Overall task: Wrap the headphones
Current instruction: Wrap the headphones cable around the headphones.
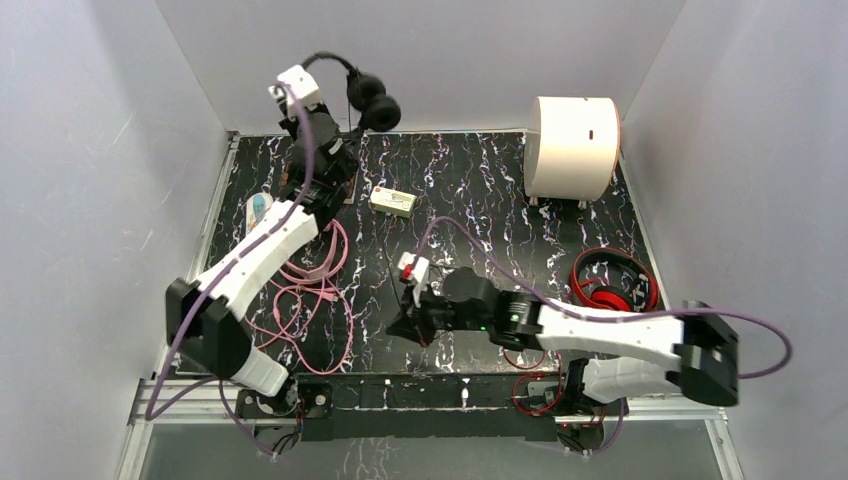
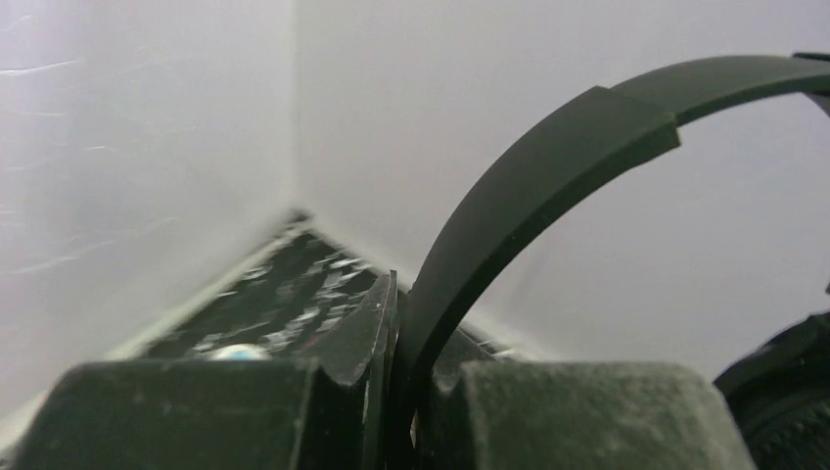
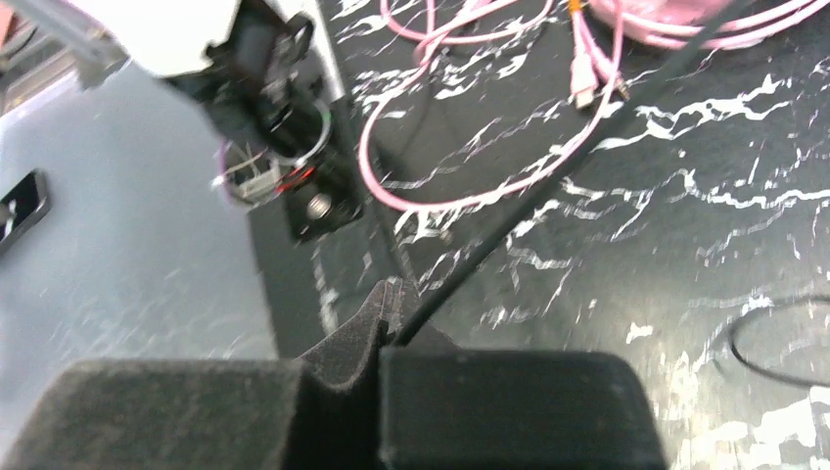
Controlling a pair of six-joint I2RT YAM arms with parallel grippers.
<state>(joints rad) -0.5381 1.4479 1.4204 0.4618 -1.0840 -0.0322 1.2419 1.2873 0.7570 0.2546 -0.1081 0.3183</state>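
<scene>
Overhead: the small black headphones (image 1: 372, 100) hang raised above the counter's (image 1: 480, 190) far-left corner, while the right pincer (image 1: 410, 326) sits low by the middle of the near edge.

Left wrist: the left pincer (image 2: 396, 401) clamps their matte, curved headband (image 2: 548, 166).

Right wrist: the right pincer grips a thin black cable (image 3: 509, 215), which runs straight and diagonally away.

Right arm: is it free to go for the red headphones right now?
Probably not straight away. The right gripper is shut on the thin black cable, so it would have to let go first. The red headphones themselves lie uncovered on the table beside that arm.
</scene>
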